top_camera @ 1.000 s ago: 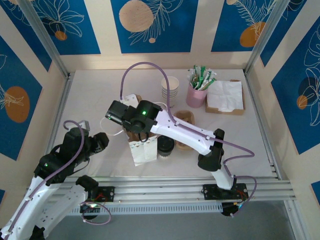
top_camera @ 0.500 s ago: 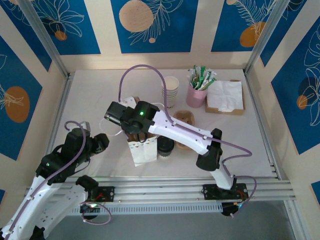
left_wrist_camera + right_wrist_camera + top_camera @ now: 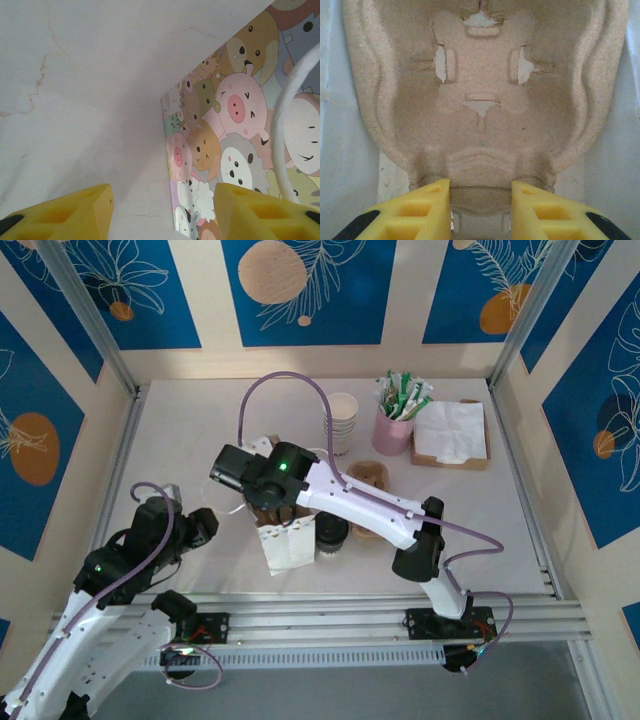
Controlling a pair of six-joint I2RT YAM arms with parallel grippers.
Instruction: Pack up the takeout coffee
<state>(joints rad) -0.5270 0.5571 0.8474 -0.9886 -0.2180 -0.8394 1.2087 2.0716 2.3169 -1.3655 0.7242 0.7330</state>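
Down at the near left of the bench (image 3: 190,420), the left fingers (image 3: 75,210) are spread with nothing between them, hovering over the white surface beside a sheet printed with cartoon animals (image 3: 225,150) and a thin white loop (image 3: 280,135). Just to their right in the overhead view stands a white paper bag (image 3: 288,548) with its mouth open. The right arm reaches over it, and in the wrist view the right fingers (image 3: 420,210) pinch the near rim of a moulded pulp cup carrier (image 3: 480,100), which sits between the bag's pale walls. The takeout coffee (image 3: 332,532), black lid on, stands upright on the bench just beside the bag's right side, outside it. More brown pulp (image 3: 370,476) lies behind it. Further back are a stack of lidless cups (image 3: 340,420), a pink cup of sachets (image 3: 395,428) and a cardboard tray of napkins (image 3: 450,435).
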